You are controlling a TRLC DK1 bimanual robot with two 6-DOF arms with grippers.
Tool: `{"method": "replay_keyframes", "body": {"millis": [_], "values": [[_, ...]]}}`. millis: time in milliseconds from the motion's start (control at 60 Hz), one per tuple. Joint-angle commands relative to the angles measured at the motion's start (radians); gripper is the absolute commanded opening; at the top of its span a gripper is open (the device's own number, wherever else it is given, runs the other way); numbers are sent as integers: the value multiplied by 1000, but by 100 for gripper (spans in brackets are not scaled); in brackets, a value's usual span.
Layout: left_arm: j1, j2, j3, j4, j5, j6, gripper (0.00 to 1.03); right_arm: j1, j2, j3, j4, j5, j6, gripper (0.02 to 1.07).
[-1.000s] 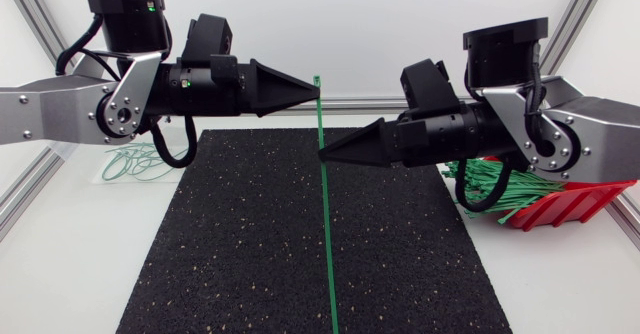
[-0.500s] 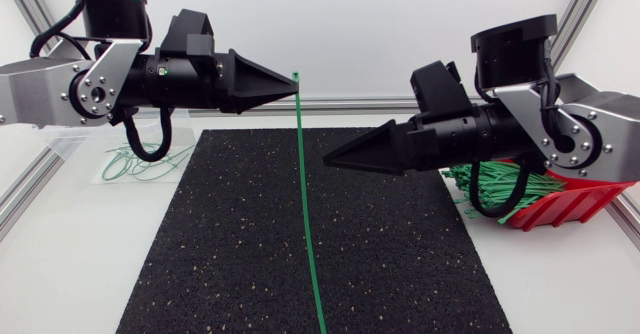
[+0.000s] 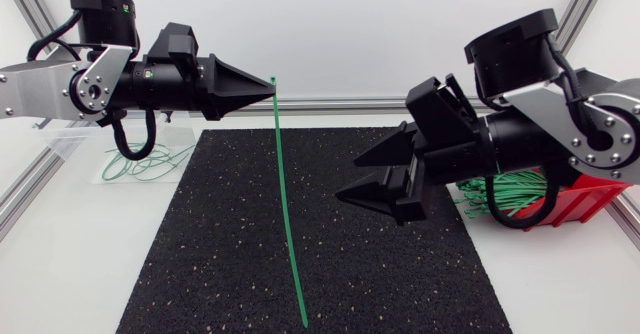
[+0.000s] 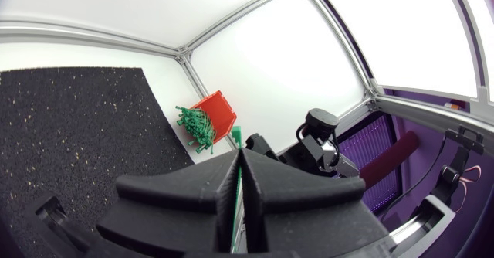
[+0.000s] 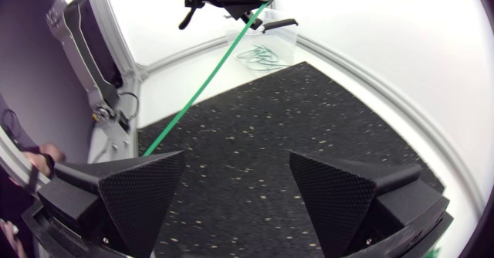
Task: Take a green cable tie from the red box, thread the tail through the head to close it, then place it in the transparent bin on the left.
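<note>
Though the white surface is mostly covered by a black mat, a red box sits at its right edge and a clear bin at its left. The right fingers gape wide, empty; the left fingers pinch the top of a green tie hanging above the mat.

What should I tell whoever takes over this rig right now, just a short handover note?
Left end effector: shut on the green cable tie near its top end; it hangs over the black mat, unthreaded.
Right end effector: open, beside the tie, not touching it.
Red box holds more ties; the transparent bin holds looped ones.
Done: tie picked. Left: thread tail through head, drop in bin.
</note>
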Motion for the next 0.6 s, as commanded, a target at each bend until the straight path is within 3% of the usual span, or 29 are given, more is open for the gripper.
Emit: {"method": "replay_keyframes", "body": {"millis": [0, 167, 267, 350, 583], "values": [[15, 49, 34, -3, 36, -57, 4, 68, -21, 21, -10, 110, -152, 102], [33, 98, 47, -17, 89, -109, 4, 229, -35, -34, 96, 396, -261, 103], [29, 112, 50, -44, 127, -112, 4, 338, -49, -99, 234, 569, -284, 102], [23, 130, 59, -46, 138, -109, 4, 381, -18, -158, 401, 673, -413, 102], [63, 205, 113, -50, 170, -106, 4, 389, 62, -292, 740, 699, -691, 102]]}}
